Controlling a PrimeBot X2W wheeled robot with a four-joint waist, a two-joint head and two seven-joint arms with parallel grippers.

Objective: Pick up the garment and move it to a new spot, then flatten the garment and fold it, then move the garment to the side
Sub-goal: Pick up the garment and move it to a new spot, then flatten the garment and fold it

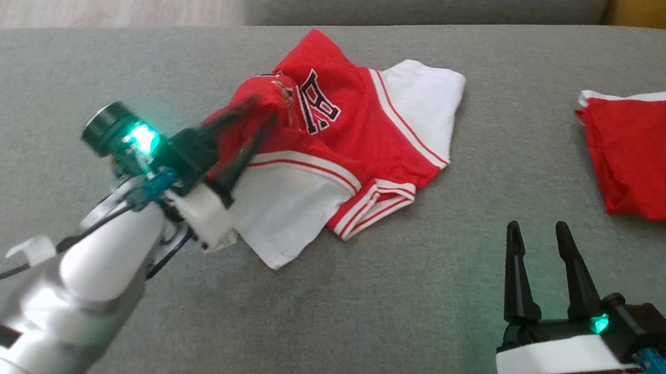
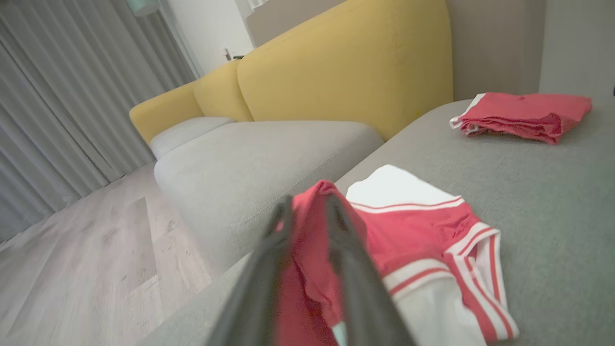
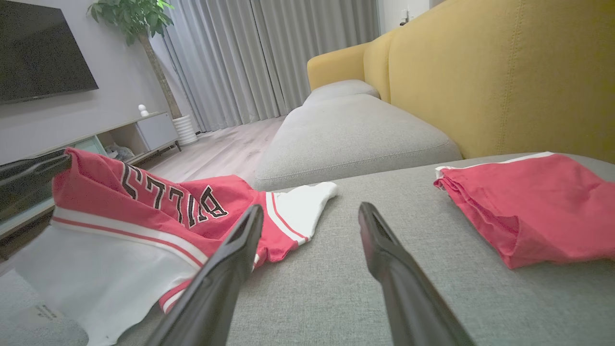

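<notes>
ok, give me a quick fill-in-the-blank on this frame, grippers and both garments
1. The left gripper is opening at the ____ part of the jersey.
2. The right gripper hangs above the grey cushion with its jaws ____.
3. The folded red garment lies to the robot's ____ of the jersey, apart from it.
Missing: red; open; right.

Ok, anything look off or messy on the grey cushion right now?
The red-and-white lettered jersey lies crumpled, one edge bunched and lifted at the opening left tool. That fits a release. The folded red garment lies neat to its right; the right tool hovers open. No damage visible.
</notes>
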